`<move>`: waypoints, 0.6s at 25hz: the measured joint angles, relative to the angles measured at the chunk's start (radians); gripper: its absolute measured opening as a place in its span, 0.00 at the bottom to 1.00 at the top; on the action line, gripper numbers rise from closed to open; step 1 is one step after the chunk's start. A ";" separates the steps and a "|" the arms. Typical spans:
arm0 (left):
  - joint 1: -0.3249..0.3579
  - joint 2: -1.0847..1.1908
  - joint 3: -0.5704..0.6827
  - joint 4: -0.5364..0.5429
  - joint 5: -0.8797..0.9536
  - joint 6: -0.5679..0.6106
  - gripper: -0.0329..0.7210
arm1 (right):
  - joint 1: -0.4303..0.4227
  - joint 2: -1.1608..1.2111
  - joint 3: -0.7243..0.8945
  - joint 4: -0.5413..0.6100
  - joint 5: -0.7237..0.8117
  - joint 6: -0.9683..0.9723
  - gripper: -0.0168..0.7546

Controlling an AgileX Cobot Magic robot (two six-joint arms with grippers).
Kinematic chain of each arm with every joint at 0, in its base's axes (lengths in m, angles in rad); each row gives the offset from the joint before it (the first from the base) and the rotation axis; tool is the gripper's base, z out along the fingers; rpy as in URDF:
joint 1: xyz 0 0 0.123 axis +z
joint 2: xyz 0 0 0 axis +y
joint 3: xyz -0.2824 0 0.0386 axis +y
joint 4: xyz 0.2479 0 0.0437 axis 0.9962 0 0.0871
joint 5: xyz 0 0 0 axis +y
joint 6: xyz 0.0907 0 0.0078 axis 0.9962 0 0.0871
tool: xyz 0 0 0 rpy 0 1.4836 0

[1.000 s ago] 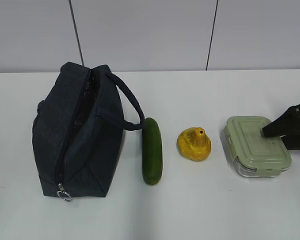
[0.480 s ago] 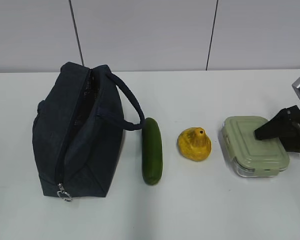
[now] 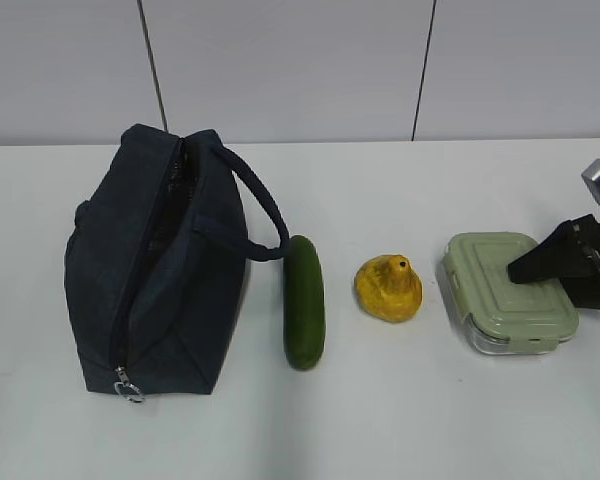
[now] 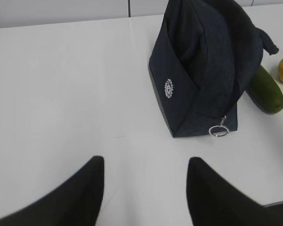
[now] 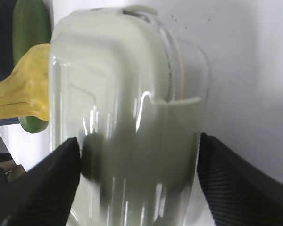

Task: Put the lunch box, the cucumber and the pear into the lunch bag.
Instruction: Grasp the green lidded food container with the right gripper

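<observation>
White table (image 3: 400, 420), pale panelled wall behind; 4 items in a row across it.

Right gripper (image 3: 528, 268): enters from the right edge of the exterior view, dark fingers spread wide over the lunch box (image 3: 508, 291). Right wrist view shows 1 finger on each long side of the box, straddling it; whether the pads touch the glass cannot be told. Box sits on the table.

Lunch box: clear glass base, sage-green lid on, last item at the right of the row. Landmark for the rest.

Pear (image 3: 388, 288): yellow, lumpy, just left of the lunch box, a gap between them.

Cucumber (image 3: 304, 301): dark green, lying left of the pear, further from the box, beside the bag's loop handle.

Lunch bag (image 3: 155, 265): navy, farthest left from the lunch box, top zipper run open, ring pull at its near end.

Left gripper (image 4: 145, 188): seen only in the left wrist view, fingers about half apart, holding nothing, above bare table near the bag's end. That view alone shows a small round white emblem (image 4: 169, 88) on the bag's side.
</observation>
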 joint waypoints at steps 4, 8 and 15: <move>0.000 0.000 0.000 0.000 0.000 0.000 0.50 | 0.000 0.000 0.000 -0.004 0.001 0.004 0.78; 0.000 0.000 0.000 0.000 0.000 0.000 0.50 | 0.000 0.000 0.000 -0.006 0.010 0.004 0.68; 0.000 0.000 0.000 -0.001 0.000 0.000 0.50 | 0.000 0.000 0.000 -0.002 0.030 0.014 0.55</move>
